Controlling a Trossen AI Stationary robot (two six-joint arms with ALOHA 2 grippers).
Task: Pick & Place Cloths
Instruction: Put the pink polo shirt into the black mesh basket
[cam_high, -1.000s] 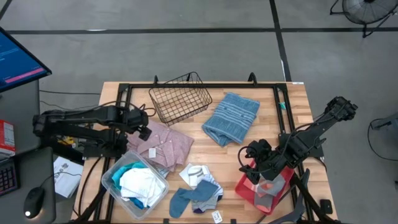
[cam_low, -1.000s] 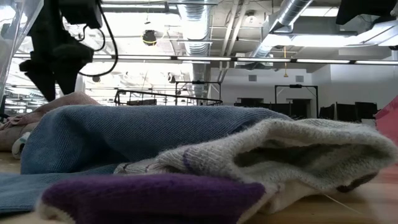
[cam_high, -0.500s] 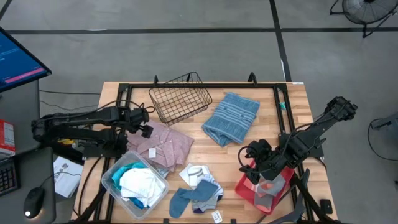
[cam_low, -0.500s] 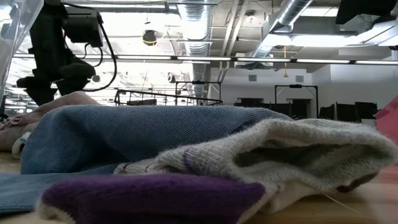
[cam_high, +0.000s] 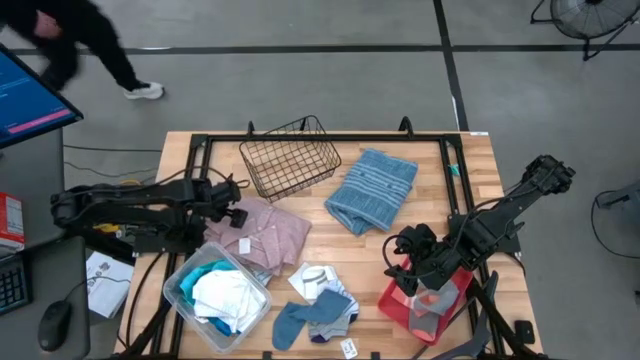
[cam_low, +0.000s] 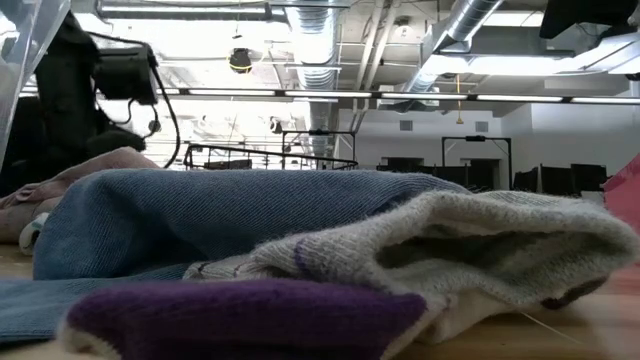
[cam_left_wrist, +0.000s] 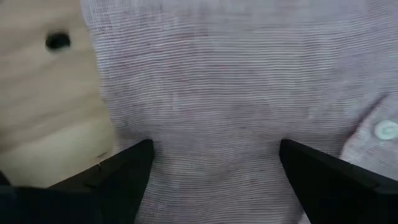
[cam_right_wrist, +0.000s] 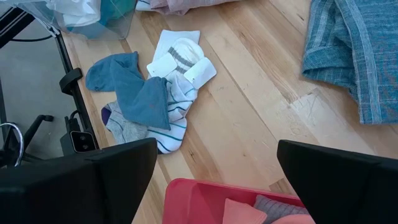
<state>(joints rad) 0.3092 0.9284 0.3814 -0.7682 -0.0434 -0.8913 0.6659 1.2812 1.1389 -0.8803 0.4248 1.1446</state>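
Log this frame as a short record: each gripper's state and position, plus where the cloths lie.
left gripper: open, low over the pink shirt
right gripper: open, above the red tray
striped towel: flat on the table, right of the wire basket
socks: piled at the front edge
clear bin: holds white and turquoise cloths
red tray contents: grey and coral pieces

Wire basket (cam_high: 289, 156) at far centre, striped towel (cam_high: 373, 188) to its right. Shirt (cam_high: 259, 231) near-left of basket; clear bin (cam_high: 180, 285) w/ cloths (cam_high: 222, 296) nearer. Socks (cam_high: 316, 305) near centre, tray (cam_high: 395, 301) right, probably holding cloth.
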